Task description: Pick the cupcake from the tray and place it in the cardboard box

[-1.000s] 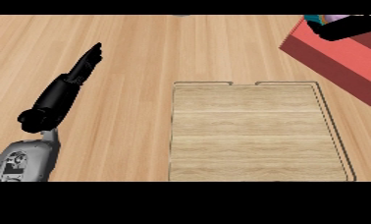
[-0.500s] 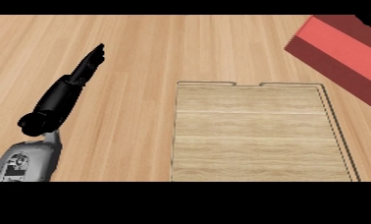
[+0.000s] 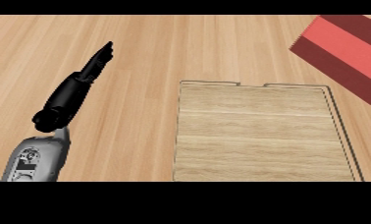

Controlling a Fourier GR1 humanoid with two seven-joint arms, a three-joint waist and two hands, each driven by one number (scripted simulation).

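Head view shows me no cupcake on the tray (image 3: 264, 134) or elsewhere; I judge it light, soft, best held by its base; left robot hand (image 3: 76, 90) rests, fingers straight.

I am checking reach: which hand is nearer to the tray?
Left. The left hand is open over the counter, left of the tray and apart from it. The right hand is not in view.

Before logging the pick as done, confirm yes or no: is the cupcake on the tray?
No, the wooden tray shows only bare boards, and no cupcake appears anywhere in the head view.
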